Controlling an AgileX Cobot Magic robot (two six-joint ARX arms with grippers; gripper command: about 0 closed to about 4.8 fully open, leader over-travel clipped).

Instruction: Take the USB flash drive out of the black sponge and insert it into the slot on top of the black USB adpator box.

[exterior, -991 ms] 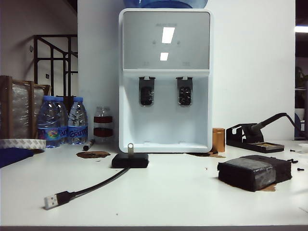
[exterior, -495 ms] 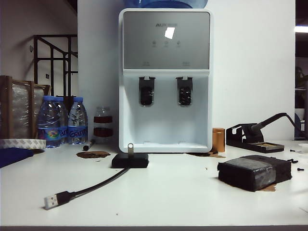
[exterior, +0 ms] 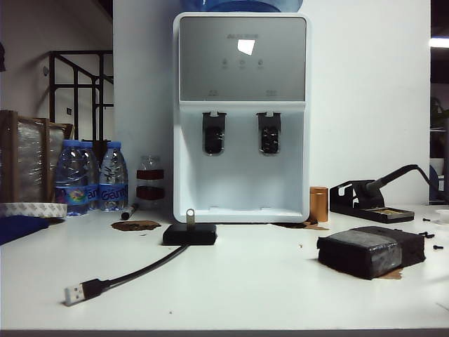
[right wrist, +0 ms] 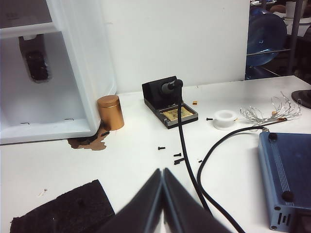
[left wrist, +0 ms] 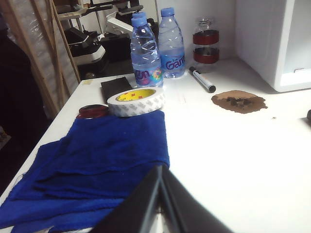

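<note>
Both grippers, left point(left wrist: 160, 194) and right point(right wrist: 163, 194), have fingers pressed shut, empty, low over the tabletop point(exterior: 280, 281). Farther off, the drive point(exterior: 189, 216) already stands upright in the adapter box point(exterior: 189, 234), well apart from the sponge point(exterior: 370, 251); best simply stay clear.

The small silver USB flash drive point(exterior: 189, 215) stands upright, loop end up, in the slot point(exterior: 189, 224) on top of the flat black USB adpator box point(exterior: 189, 234), whose black cable point(exterior: 140, 270) ends in a silver plug, well apart from the chunky tape-wrapped black sponge point(exterior: 370, 250) on the white bench point(exterior: 245, 288).
</note>
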